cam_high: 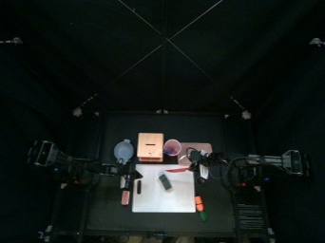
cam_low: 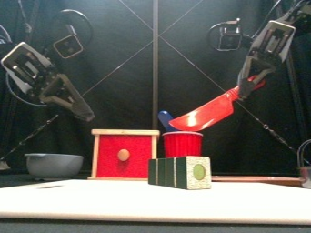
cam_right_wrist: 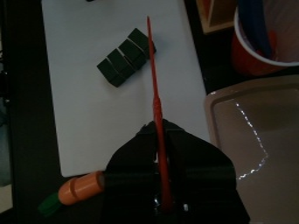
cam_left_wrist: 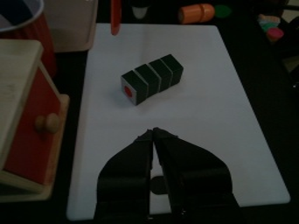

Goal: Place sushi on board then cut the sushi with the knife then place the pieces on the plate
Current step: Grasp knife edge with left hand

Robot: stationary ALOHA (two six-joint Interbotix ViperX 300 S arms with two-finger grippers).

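Left arm [cam_high: 76, 164] comes in from the left side. Its wrist [cam_low: 31, 62] is up, well clear of the tabletop [cam_high: 108, 218], tilted down and toward the middle. Left fingers [cam_left_wrist: 187, 171] are pressed together, tips meeting, nothing between them.

Right arm [cam_high: 260, 161] comes in from the right, wrist [cam_low: 270, 41] up high, angled down and inward. Right fingers [cam_right_wrist: 193, 162] are clamped on the handle end of the red knife [cam_right_wrist: 153, 87]. The blade runs straight out ahead of them and slants down toward the centre in the front view. Neither set of my fingers touches the tabletop.
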